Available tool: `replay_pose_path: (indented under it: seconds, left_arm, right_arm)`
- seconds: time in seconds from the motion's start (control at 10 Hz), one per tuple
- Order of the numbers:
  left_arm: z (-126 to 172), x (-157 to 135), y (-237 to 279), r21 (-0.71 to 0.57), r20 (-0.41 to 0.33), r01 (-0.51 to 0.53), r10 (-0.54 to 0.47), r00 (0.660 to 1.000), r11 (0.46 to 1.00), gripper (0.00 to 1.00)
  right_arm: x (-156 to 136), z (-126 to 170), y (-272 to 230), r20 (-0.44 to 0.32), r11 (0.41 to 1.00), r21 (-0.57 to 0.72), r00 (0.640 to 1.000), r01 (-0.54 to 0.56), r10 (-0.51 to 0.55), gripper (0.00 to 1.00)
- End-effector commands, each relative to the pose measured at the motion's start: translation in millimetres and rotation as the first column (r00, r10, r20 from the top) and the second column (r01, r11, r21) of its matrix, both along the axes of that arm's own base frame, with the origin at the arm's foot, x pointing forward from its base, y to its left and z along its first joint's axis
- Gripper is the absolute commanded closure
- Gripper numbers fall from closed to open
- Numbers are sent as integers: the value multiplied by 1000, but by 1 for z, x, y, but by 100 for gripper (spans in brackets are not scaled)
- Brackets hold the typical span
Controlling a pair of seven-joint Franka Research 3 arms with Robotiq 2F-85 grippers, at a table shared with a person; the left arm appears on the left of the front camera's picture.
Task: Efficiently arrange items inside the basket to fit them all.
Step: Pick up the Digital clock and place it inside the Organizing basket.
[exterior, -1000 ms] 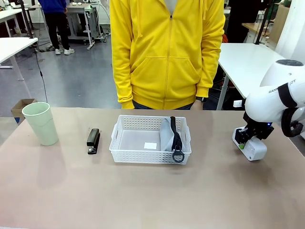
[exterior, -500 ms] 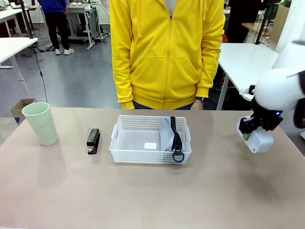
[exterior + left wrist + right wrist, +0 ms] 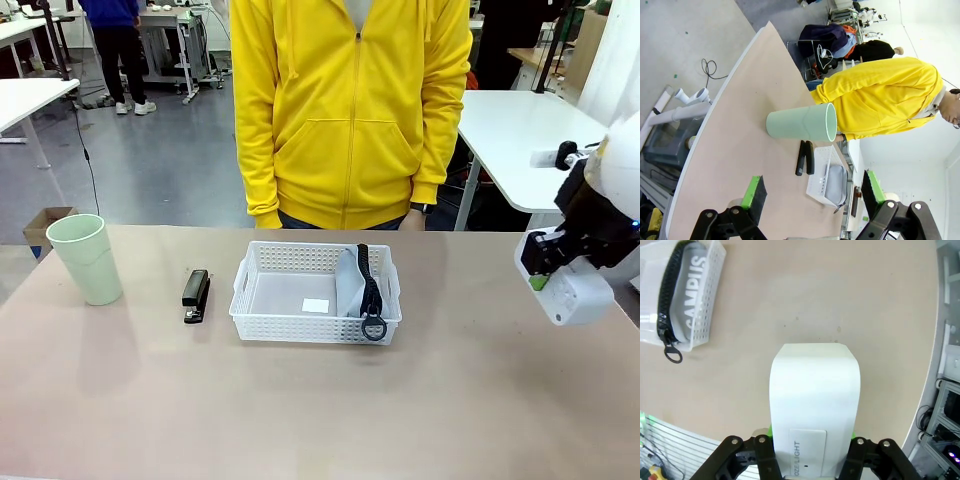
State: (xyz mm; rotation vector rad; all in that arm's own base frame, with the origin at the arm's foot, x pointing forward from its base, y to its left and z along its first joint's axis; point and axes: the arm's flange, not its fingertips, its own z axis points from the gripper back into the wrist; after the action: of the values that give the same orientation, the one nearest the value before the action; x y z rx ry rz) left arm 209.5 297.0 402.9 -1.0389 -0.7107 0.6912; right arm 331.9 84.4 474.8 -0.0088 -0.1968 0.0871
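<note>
Beige tabletop (image 3: 320, 410) runs to a person (image 3: 350, 110) in a yellow hoodie at the far side; my right arm bends in from the right, its right gripper (image 3: 556, 280) pinching the white block (image 3: 577, 297), smooth and round-cornered, clear above the table's right end; a second ago it hung lower, nearer the basket (image 3: 300, 325); my left gripper (image 3: 812, 192) stands spread wide; the latticed basket holds the grey pouch (image 3: 350, 285) against its right wall; black stapler (image 3: 196, 294) and pale green cup (image 3: 86, 258) sit left.

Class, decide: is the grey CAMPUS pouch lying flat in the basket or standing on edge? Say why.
On edge. The pouch stands against the basket's right wall, its zip running along the top.
</note>
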Motion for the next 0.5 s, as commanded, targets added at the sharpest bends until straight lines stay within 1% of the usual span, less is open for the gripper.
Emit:
replay_pose_path:
  seconds: [0.0,0.2,0.3,0.4]
  left_arm:
    - [-2,1,0,3,34,2,-2,999,1000,0]
    - [-2,1,0,3,34,2,-2,999,1000,0]
    - [-2,1,0,3,34,2,-2,999,1000,0]
    - [-2,1,0,3,34,2,-2,999,1000,0]
  right_arm:
    - [7,-6,-4,-20,1000,-6,1000,-4,4,100]
    - [7,-6,-4,-20,1000,-6,1000,-4,4,100]
    - [2,-6,-1,-18,1000,-1,1000,1,-1,48]
    - [2,-11,2,-21,1000,-7,999,27,-27,48]
